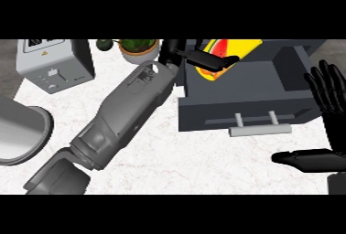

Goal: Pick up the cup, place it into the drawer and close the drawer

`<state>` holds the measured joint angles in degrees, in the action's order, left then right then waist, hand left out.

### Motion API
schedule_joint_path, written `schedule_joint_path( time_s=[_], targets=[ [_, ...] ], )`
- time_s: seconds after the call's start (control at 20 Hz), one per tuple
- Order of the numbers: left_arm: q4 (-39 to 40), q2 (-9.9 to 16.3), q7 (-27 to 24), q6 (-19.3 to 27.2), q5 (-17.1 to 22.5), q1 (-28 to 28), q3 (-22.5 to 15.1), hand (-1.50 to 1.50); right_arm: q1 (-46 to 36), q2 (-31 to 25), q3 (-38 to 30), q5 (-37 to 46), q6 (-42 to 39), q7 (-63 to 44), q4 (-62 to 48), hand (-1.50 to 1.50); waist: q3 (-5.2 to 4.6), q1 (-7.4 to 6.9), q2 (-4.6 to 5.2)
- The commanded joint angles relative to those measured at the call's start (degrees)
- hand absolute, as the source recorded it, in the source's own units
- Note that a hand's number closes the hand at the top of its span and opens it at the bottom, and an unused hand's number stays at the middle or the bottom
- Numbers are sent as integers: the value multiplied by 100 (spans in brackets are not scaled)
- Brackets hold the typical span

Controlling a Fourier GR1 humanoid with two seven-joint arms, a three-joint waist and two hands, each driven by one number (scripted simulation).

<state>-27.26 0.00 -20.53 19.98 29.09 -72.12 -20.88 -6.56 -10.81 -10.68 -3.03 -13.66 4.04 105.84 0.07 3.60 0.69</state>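
The left forearm [128,114] runs diagonally up from the lower left across the pale marbled tabletop [175,160] and ends at the left hand [202,58], which sits over the open top of the dark drawer [270,91]. That hand's black fingers and thumb are curled round the cup [233,48], a yellow cup with red and green showing on it, lying tilted inside the drawer's opening near its back left corner; the hand covers part of it, so the cup's full shape cannot be made out, and whether it rests on the drawer's floor or hangs just above it cannot be told. The drawer stands pulled out, its dark front panel facing the lower edge of the view, with a light grey handle [260,129] sticking out from that panel on two short posts. At the right edge the right hand [331,137] shows with its fingers straight and spread, pointing upward, thumb held out to the left, beside the drawer's right side and holding nothing. On the left of the tabletop stands a grey toaster [54,64], and just beside it a potted plant [138,48] in a tan pot. A curved grey object [20,137] fills the left edge.
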Motion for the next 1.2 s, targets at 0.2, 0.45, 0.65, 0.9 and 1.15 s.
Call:
schedule_joint_path(
  time_s=[0.2,0.45,0.65,0.9,1.15],
  targets=[
    [390,0,138,115,254,-23,-924,-150,-61,108,216,12,67,-344,351,-150,-2,156,38],
    [448,0,668,491,182,-62,-1624,-150,-52,-50,7,-122,-107,-112,109,-150,3,182,38],
    [175,0,248,786,326,292,-1812,-150,123,93,102,-19,-45,40,216,-150,-1,110,29],
    [-185,0,52,976,691,36,-1700,-150,58,198,62,-878,-495,16,6,-150,1,116,25],
    [-371,0,-253,875,1019,-43,-1365,-150,28,-142,-73,-1107,-863,-24,117,150,-3,-85,-13]
  ],
)
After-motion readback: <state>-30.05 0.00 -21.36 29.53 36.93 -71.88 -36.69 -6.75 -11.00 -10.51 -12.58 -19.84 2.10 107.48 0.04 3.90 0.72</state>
